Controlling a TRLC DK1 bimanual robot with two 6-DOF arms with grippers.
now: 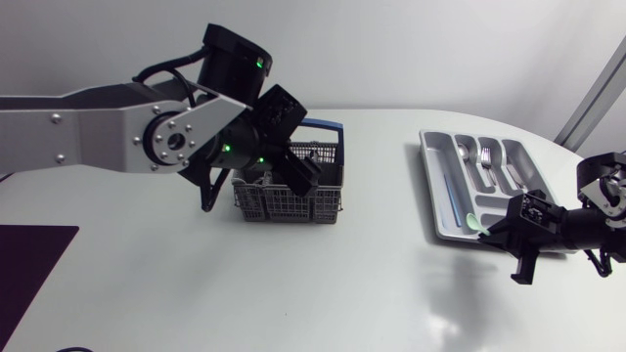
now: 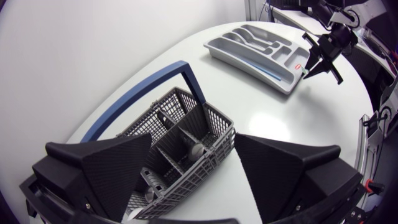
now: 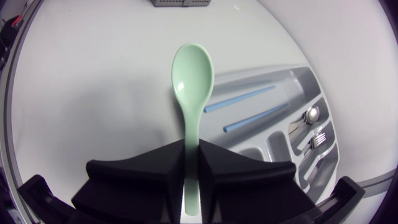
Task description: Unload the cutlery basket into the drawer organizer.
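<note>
Clamping pale green plastic spoon (image 3: 193, 74) in right claw (image 3: 191, 149), long axis pointing straight ahead, bowl foremost, at edge of grey plastic drawer organizer (image 3: 283, 78).

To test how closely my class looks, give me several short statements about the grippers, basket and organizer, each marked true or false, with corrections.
1. The right gripper is shut on a pale green spoon. True.
2. The left gripper grips a fork. False: it is open above the cutlery basket and holds nothing.
3. The basket has a blue handle. True.
4. The drawer organizer is empty. False: it holds two blue chopsticks, a metal fork and other metal cutlery.
5. The basket lies tipped on its side. False: it stands upright on the table.
</note>
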